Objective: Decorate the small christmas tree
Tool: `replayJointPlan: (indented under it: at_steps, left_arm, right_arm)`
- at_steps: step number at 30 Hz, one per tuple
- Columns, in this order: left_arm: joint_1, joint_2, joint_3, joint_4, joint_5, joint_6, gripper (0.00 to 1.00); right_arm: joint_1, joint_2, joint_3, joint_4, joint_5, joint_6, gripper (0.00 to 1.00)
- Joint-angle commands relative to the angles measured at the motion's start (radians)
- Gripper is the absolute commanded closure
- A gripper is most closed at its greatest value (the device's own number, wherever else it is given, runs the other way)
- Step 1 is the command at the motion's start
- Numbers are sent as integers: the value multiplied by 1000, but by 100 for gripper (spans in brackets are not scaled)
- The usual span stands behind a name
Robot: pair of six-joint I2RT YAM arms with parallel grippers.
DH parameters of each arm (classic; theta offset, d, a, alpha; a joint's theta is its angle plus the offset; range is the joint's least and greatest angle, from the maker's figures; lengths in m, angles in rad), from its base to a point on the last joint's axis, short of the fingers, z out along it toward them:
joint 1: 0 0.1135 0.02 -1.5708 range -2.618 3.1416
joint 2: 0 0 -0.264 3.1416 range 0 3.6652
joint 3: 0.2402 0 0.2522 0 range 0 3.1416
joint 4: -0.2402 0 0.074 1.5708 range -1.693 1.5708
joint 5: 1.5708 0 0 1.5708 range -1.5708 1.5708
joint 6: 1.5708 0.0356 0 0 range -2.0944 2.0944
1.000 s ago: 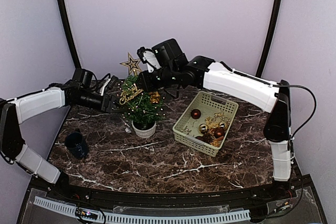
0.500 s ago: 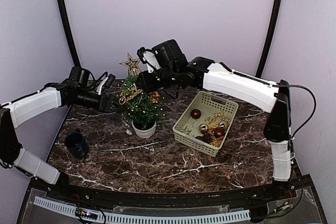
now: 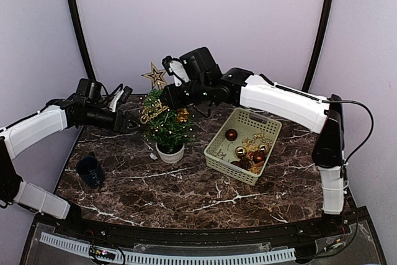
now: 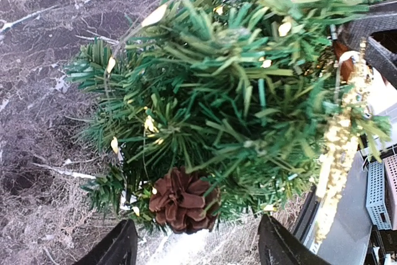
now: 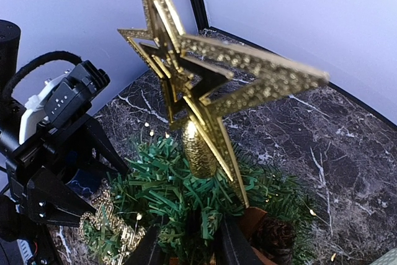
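masking right fingers (image 5: 231, 246): small christmas tree (image 4: 236, 91) needles under star (image 5: 186, 72), grip cannot tell | left fingers (image 4: 118, 249): apart, mostly cropped

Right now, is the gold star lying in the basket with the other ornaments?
No, the gold star stands above the top of the small christmas tree, well away from the basket.

place: robot lab booth | signs: plain lilac walls (image 3: 248, 17), curved black frame poles (image 3: 77, 23), marble-look table (image 3: 186, 190)
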Motion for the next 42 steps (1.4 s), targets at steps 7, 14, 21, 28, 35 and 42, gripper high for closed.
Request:
replayJointPlan:
  at_steps: [7, 14, 21, 28, 35, 42]
  left_arm:
    - [1, -156, -46, -23, -113, -17, 25]
    - [2, -208, -48, -22, -159, -48, 24]
    - [13, -250, -63, 3, -292, -80, 16]
    - [152, -233, -126, 110, -365, -94, 11]
    - [418, -259, -159, 159, -374, -117, 10]
    - [472, -334, -163, 136, -439, -90, 7]
  right_arm:
    - [5, -89, -18, 19, 26, 9, 56]
    - [5, -99, -20, 12, 41, 7, 41]
    - [4, -191, -96, 28, 54, 6, 22]
    - [-112, -394, -438, 131, 60, 81, 13]
    - [-398, -591, -858, 281, 39, 133, 7]
    - [-673, -810, -1218, 402, 77, 158, 5]
